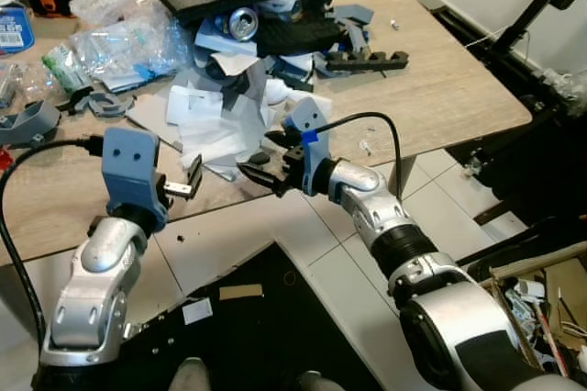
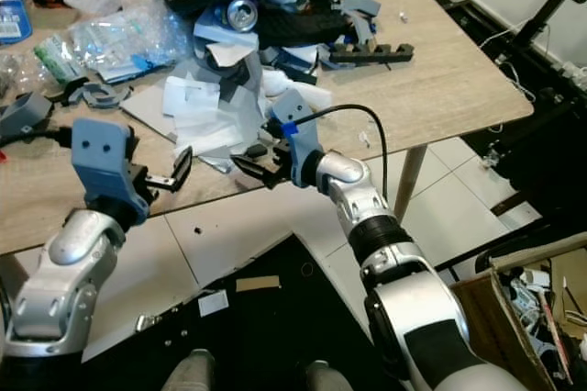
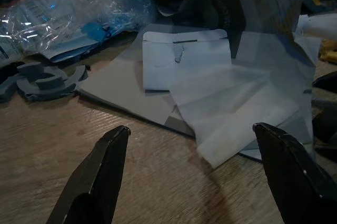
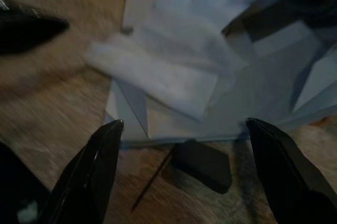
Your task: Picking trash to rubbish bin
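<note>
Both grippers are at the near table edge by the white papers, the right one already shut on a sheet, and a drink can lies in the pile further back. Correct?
Not quite: the right gripper is open, its fingers spread before the white papers, holding nothing, as the right wrist view shows. The left gripper and the drink can are as you say.

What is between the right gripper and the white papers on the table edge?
Only a small black piece lies on the wood just ahead of the right gripper, in front of the white papers. The fingers are open and the papers lie low at the front of the pile, uncovered.
</note>
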